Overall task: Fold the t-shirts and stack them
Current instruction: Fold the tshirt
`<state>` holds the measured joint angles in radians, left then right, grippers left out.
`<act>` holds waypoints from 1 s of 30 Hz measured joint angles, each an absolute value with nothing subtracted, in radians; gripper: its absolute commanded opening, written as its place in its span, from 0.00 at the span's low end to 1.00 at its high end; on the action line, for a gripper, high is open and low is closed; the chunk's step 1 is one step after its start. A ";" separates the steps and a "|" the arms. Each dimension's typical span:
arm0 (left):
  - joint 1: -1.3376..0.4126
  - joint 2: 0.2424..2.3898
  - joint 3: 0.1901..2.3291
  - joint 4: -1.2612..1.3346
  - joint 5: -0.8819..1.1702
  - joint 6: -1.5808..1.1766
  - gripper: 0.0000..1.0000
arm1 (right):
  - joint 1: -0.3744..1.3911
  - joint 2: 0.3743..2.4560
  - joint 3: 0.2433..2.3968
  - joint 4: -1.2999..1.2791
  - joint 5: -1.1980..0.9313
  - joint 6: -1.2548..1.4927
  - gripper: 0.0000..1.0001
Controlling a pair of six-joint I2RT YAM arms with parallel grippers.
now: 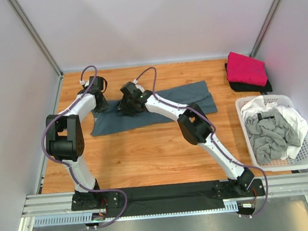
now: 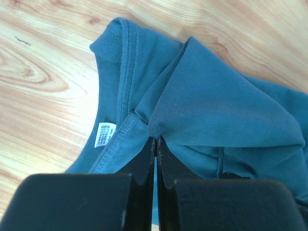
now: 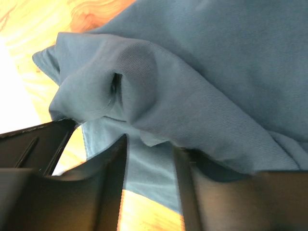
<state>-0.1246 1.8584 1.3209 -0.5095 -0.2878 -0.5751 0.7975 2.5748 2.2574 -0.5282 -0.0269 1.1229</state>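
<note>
Nearest on the right side of the wooden table (image 1: 147,154) stands a white lattice basket (image 1: 281,164). A crumpled light grey t-shirt (image 1: 268,134) lies in it, with a white t-shirt (image 1: 293,121) bunched around its far and right sides.

Farther back, across the middle of the table, the slate blue-grey t-shirt (image 1: 188,98) lies spread in a long band from left to right. Both arms reach over it to its left part.

The right gripper (image 1: 127,106) sits low on the cloth in the left part of the band. In the right wrist view its jaws (image 3: 150,144) stand partly apart, at a narrow-to-middling gap. A rumpled fold of the shirt lies over and against the fingertips. Paler cloth shows through the gap, and no clamped fold can be made out.

A little farther and to the left, the left gripper (image 1: 98,87) is at the shirt's left end. In the left wrist view its claw (image 2: 155,140) is pinched fully together on a hemmed fold of the blue-grey cloth, just beside the ribbed collar (image 2: 118,48) and the small white label (image 2: 106,134).

In the far right corner a folded magenta-pink t-shirt (image 1: 245,68) rests on top of a black t-shirt (image 1: 252,87), well apart from both grippers.
</note>
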 measured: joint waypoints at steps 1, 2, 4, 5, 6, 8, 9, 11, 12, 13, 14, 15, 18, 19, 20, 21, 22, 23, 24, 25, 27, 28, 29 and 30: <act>-0.125 1.858 1.321 -0.506 -0.287 -0.574 0.00 | 0.797 2.578 2.260 -0.528 -0.023 1.124 0.35; -0.125 1.857 1.321 -0.504 -0.286 -0.573 0.00 | 0.797 2.580 2.262 -0.529 -0.019 1.126 0.31; -0.125 1.857 1.321 -0.503 -0.286 -0.571 0.00 | 0.797 2.582 2.263 -0.535 -0.012 1.129 0.22; -0.125 1.857 1.321 -0.503 -0.285 -0.570 0.00 | 0.797 2.582 2.264 -0.535 -0.008 1.132 0.20; -0.125 1.857 1.321 -0.503 -0.285 -0.570 0.00 | 0.797 2.582 2.264 -0.535 -0.007 1.133 0.15; -0.125 1.857 1.321 -0.500 -0.282 -0.570 0.00 | 0.796 2.582 2.268 -0.535 0.000 1.133 0.10; -0.125 1.857 1.321 -0.498 -0.281 -0.570 0.00 | 0.796 2.582 2.272 -0.535 0.002 1.133 0.03; -0.125 1.857 1.321 -0.495 -0.278 -0.569 0.00 | 0.795 2.582 2.277 -0.535 0.003 1.134 0.00; -0.125 1.857 1.321 -0.495 -0.278 -0.569 0.00 | 0.794 2.582 2.279 -0.535 0.003 1.135 0.00; -0.124 1.857 1.321 -0.494 -0.277 -0.569 0.00 | 0.791 2.582 2.280 -0.535 0.003 1.136 0.00; -0.124 1.857 1.321 -0.493 -0.277 -0.569 0.00 | 0.790 2.582 2.280 -0.536 0.002 1.136 0.00; -0.124 1.857 1.321 -0.492 -0.277 -0.567 0.00 | 0.789 2.582 2.280 -0.539 0.001 1.136 0.00; -0.124 1.857 1.321 -0.492 -0.277 -0.559 0.00 | 0.784 2.581 2.276 -0.544 -0.001 1.135 0.00; -0.124 1.857 1.321 -0.493 -0.278 -0.557 0.00 | 0.782 2.578 2.268 -0.543 -0.007 1.134 0.00; -0.124 1.857 1.321 -0.494 -0.278 -0.554 0.00 | 0.782 2.572 2.257 -0.545 -0.010 1.133 0.00; -0.124 1.857 1.321 -0.495 -0.278 -0.552 0.00 | 0.781 2.566 2.249 -0.551 -0.012 1.131 0.00; -0.123 1.857 1.321 -0.497 -0.278 -0.550 0.00 | 0.779 2.559 2.241 -0.560 -0.017 1.127 0.00; -0.123 1.857 1.321 -0.498 -0.278 -0.548 0.00 | 0.777 2.551 2.238 -0.572 -0.021 1.121 0.00; -0.123 1.857 1.321 -0.498 -0.277 -0.546 0.00 | 0.776 2.544 2.237 -0.586 -0.025 1.115 0.00; -0.122 1.857 1.321 -0.498 -0.277 -0.545 0.00 | 0.775 2.533 2.235 -0.595 -0.028 1.107 0.00; -0.120 1.856 1.321 -0.499 -0.274 -0.543 0.00 | 0.772 2.509 2.229 -0.611 -0.032 1.094 0.00; -0.118 1.856 1.321 -0.500 -0.273 -0.541 0.00 | 0.770 2.491 2.222 -0.619 -0.035 1.085 0.00; -0.116 1.855 1.321 -0.502 -0.271 -0.540 0.00 | 0.769 2.477 2.217 -0.625 -0.036 1.081 0.00; -0.115 1.853 1.321 -0.505 -0.271 -0.539 0.00 | 0.767 2.457 2.204 -0.626 -0.036 1.074 0.00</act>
<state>-0.1146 1.8530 1.3212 -0.5045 -0.2707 -0.5388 0.7670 2.4569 2.2044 -0.6258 -0.0364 1.0744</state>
